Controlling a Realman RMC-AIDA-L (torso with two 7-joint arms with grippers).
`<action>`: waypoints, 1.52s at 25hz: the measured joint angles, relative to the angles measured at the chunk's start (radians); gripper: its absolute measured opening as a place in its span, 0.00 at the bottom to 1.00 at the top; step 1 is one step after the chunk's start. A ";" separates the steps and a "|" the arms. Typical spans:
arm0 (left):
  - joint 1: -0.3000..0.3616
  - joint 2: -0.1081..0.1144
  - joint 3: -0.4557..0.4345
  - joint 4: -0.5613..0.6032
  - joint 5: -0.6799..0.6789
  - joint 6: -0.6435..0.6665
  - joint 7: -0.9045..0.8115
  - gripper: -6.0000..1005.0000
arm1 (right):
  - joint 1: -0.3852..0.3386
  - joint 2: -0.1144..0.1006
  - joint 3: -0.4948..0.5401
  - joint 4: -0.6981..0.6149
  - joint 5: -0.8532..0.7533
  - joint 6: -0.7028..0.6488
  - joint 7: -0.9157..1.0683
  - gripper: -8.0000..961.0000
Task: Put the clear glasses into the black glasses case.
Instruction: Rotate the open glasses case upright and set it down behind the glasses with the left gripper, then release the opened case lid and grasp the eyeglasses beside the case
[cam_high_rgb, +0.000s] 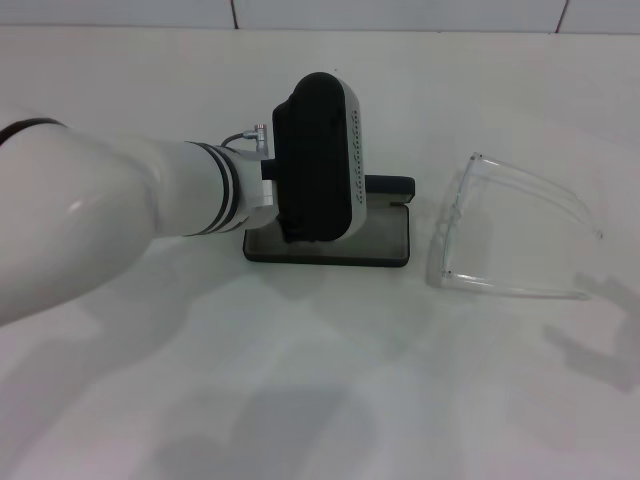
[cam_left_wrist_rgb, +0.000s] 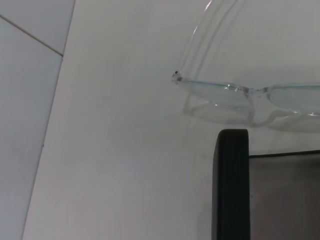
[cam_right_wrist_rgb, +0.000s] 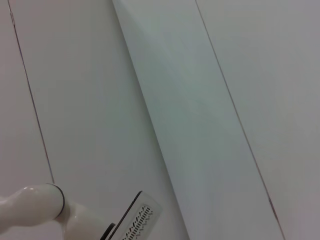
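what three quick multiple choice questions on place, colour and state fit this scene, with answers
1. Where do the clear glasses lie relative to the black glasses case in the head view?
A. on the robot's right of it
B. inside it
C. on the robot's left of it

2. What colour is the case's outer shell?
A. red
B. black
C. white

3. What state is the case in?
A. shut flat
B. open, lining showing
C. upside down

Answers: 1 A, the glasses rest on the table beside the case. 2 B, its rim and lid edge are black. 3 B, the grey inside faces up, with the left arm reaching over it.
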 joint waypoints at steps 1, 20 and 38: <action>0.000 0.000 0.000 0.000 0.000 0.000 0.000 0.44 | 0.000 0.001 0.000 0.000 -0.001 0.000 0.000 0.91; 0.012 0.003 0.002 0.149 -0.006 0.143 0.008 0.44 | 0.005 0.002 0.006 0.000 -0.012 0.002 -0.001 0.91; 0.174 0.002 0.037 0.578 -0.105 0.159 0.001 0.44 | 0.111 0.017 -0.042 -0.269 -0.049 0.147 0.539 0.90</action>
